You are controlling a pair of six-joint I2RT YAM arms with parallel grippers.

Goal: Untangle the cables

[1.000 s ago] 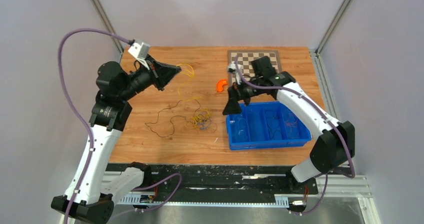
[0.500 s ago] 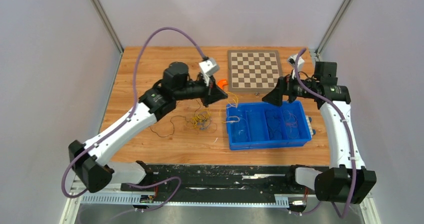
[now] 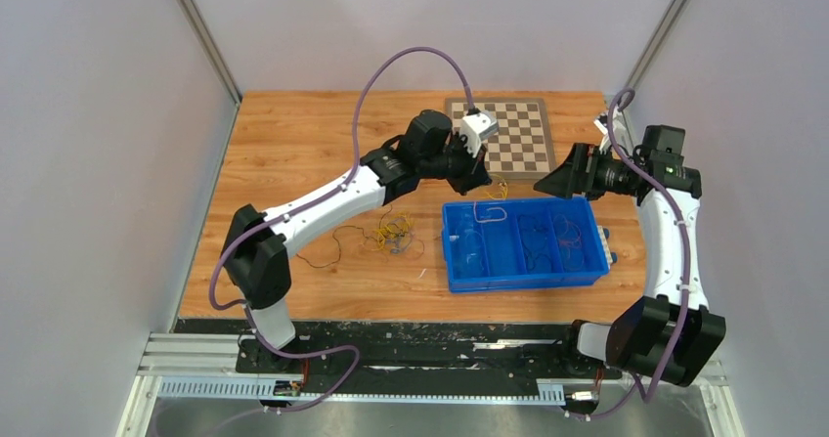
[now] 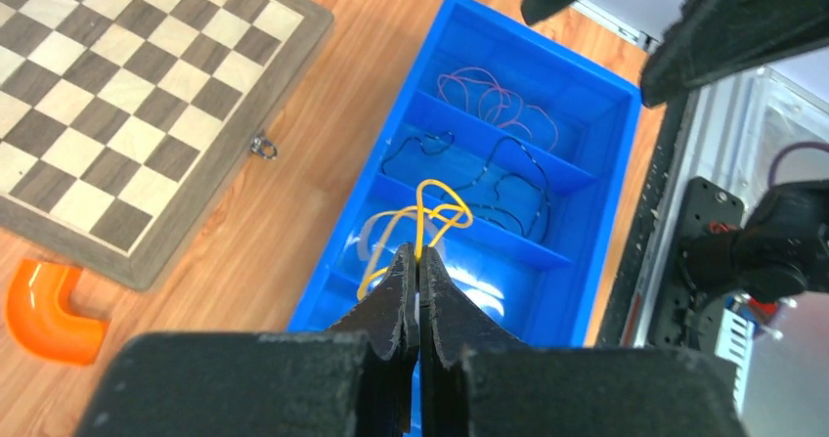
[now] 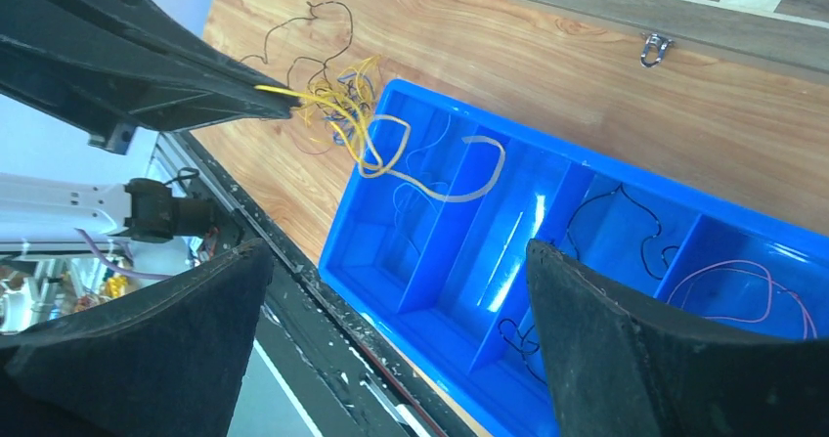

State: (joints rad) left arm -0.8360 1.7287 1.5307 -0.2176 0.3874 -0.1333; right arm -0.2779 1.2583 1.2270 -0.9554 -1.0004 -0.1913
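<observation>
**Yellow cable held over the blue bin**

The left wrist view shows the left gripper (image 4: 418, 253) pinched shut on a looped yellow cable (image 4: 437, 214) above the blue bin (image 4: 579, 58). A black cable (image 4: 508, 153) and a pink cable (image 4: 489, 90) lie in separate compartments. The right wrist view shows the right gripper (image 5: 391, 261) spread wide and empty, with the remaining tangle (image 5: 327, 100) on the tabletop (image 5: 587, 105) beside the bin.
</observation>
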